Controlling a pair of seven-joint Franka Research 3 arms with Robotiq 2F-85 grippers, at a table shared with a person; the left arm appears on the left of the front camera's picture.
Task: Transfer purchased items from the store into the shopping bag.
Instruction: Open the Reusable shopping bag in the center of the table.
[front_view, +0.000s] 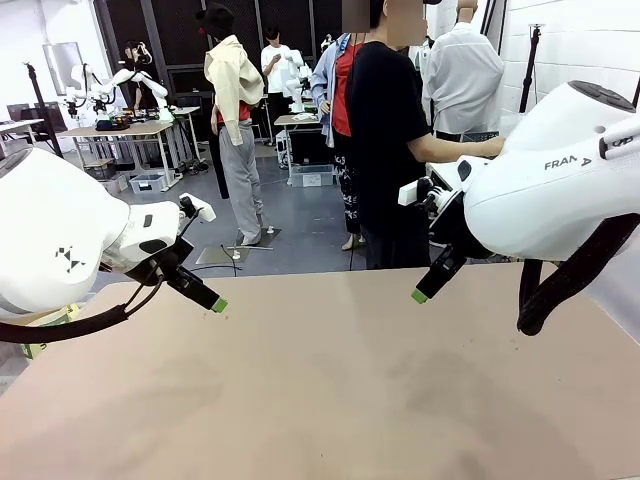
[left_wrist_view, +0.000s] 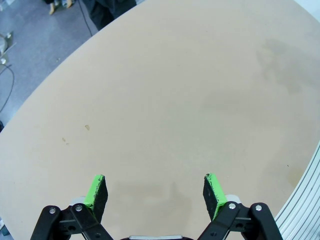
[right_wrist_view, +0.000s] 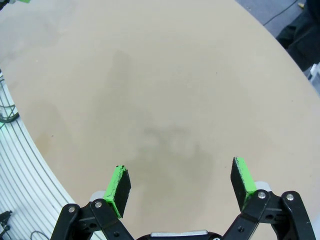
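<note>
Because I cannot tell where the shopping bag or the purchased items lie, the bearing from either arm to them, and the way their long axes run, stays an open question. The left fingers (left_wrist_view: 97, 192) stand spread as wide as they go with nothing between them, angled down over the far left part of the surface (front_view: 330, 400). The right fingers (right_wrist_view: 120, 184) are just as wide apart and just as empty, angled down over the far right part. The two fingertips point inward toward the middle, well apart from each other.

A person (front_view: 385, 150) in a black top stands at the far edge, right of centre, one arm stretched toward the right arm's side. If goods arrive from there, the right fingers look the nearer pair.

Under both wrists the surface is matte tan board with a curved edge, marked by faint darker smudges. Beyond it lies a grey floor (front_view: 300, 225) with work tables (front_view: 125, 130) farther back.
</note>
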